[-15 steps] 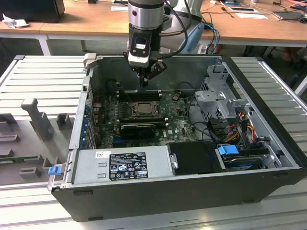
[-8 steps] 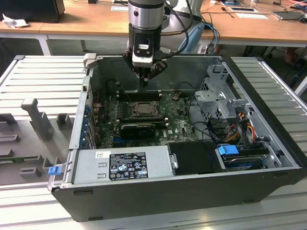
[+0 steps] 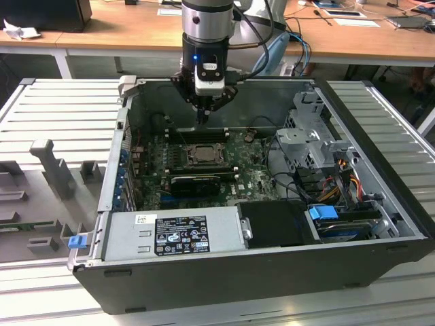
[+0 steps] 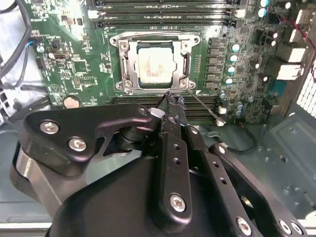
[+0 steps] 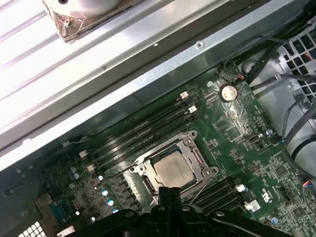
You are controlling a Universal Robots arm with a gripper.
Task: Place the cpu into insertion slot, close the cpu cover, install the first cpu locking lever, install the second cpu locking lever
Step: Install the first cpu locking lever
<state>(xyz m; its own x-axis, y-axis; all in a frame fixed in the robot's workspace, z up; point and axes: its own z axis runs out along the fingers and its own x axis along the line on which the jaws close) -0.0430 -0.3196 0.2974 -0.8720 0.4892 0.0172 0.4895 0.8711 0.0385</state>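
hand (image 4: 170, 97) pinched closed, near cpu (image 4: 155, 64) | memory slots (image 5: 148, 129) either side

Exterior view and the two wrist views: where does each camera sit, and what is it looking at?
Exterior view: off the arm, above the open computer case, looking down into it; shows the arm and tool.
First wrist view: on the arm, looking down past the tool at the cpu.
Second wrist view: on the arm, facing the cpu past the tool from roughly the opposite side.
Shared: both wrist views show the cpu and the tool's tip.
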